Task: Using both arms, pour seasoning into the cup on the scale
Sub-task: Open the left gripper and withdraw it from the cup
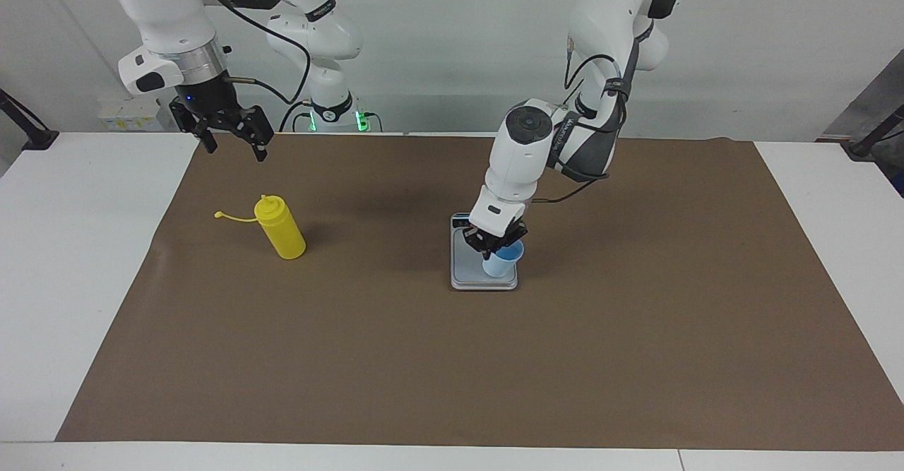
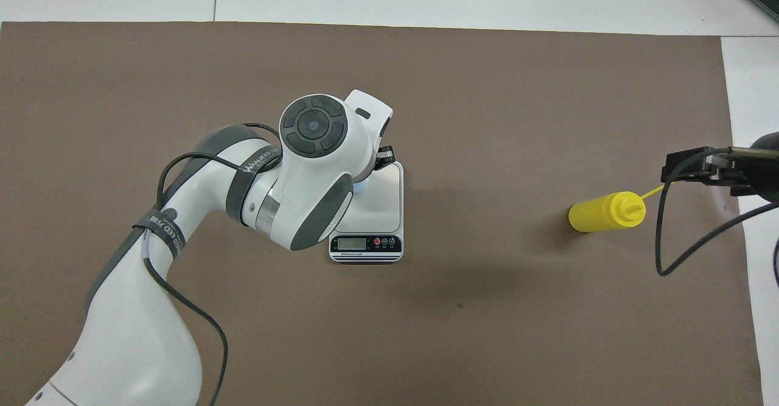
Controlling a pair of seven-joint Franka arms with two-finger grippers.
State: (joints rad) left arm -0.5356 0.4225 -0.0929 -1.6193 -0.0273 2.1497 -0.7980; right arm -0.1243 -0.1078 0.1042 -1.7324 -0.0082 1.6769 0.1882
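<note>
The light-blue cup (image 1: 501,265) stands on the silver-grey scale (image 1: 466,273) in the middle of the brown mat. My left gripper (image 1: 496,243) comes down from above and is closed on the cup's rim. In the overhead view the left arm hides nearly all of the cup (image 2: 360,187); the scale (image 2: 383,205) shows with its display toward the robots. The yellow seasoning bottle (image 1: 281,229) stands upright toward the right arm's end, cap strap hanging out; it also shows in the overhead view (image 2: 602,212). My right gripper (image 1: 235,147) (image 2: 684,164) is open and empty, raised over the mat near the bottle.
The brown mat (image 1: 452,372) covers most of the white table (image 1: 78,259). Black cables hang from both arms. Nothing else stands on the mat.
</note>
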